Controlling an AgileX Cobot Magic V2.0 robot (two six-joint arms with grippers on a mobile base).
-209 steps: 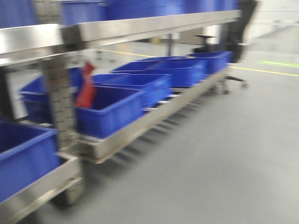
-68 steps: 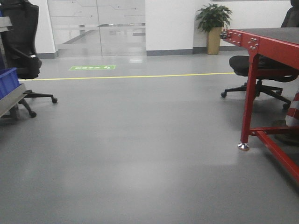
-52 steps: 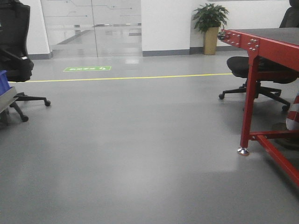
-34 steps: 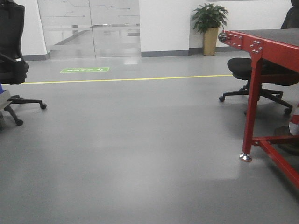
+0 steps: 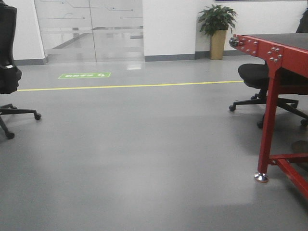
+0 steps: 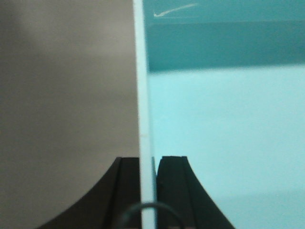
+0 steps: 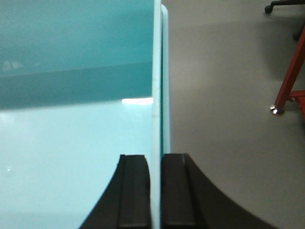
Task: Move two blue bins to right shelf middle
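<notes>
Bin wall point(image 6: 144, 95) sits clamped in your left tool point(image 6: 147, 164); right tool point(image 7: 156, 162) grips the opposite wall point(image 7: 157, 71); no shelf in view.

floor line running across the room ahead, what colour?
Yellow: a thin floor line running across the grey floor, clearest in the front-facing view.

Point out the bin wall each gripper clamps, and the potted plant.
bin wall point(image 6: 144, 95), left wrist view, on the pale rim edge.
bin wall point(image 7: 157, 71), right wrist view, on the rim edge.
potted plant point(image 5: 217, 19), front view, on the leaves.
</notes>
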